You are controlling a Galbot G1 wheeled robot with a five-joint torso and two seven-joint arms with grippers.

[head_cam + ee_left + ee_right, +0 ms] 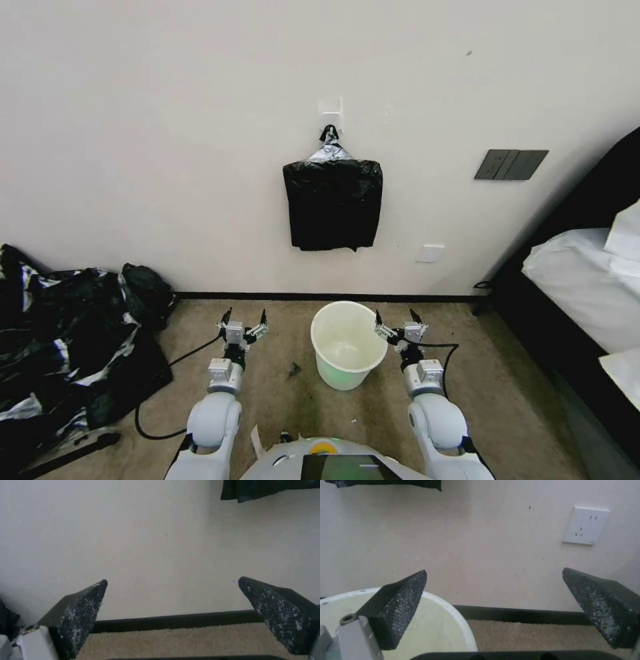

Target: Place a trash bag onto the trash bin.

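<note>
Trash bin (345,345) stands on carpet below the hung trash bag (333,203); my left gripper (244,317) and right gripper (398,318) flank its rim, both spread, bare carpet around.

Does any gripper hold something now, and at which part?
Nothing is held: left gripper and right gripper are open beside the trash bin.

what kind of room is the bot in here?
Likely a bedroom or hotel room: a bed with white bedding stands at the right, the floor is carpet, and a wall socket and switch panel are on the plain wall.
</note>
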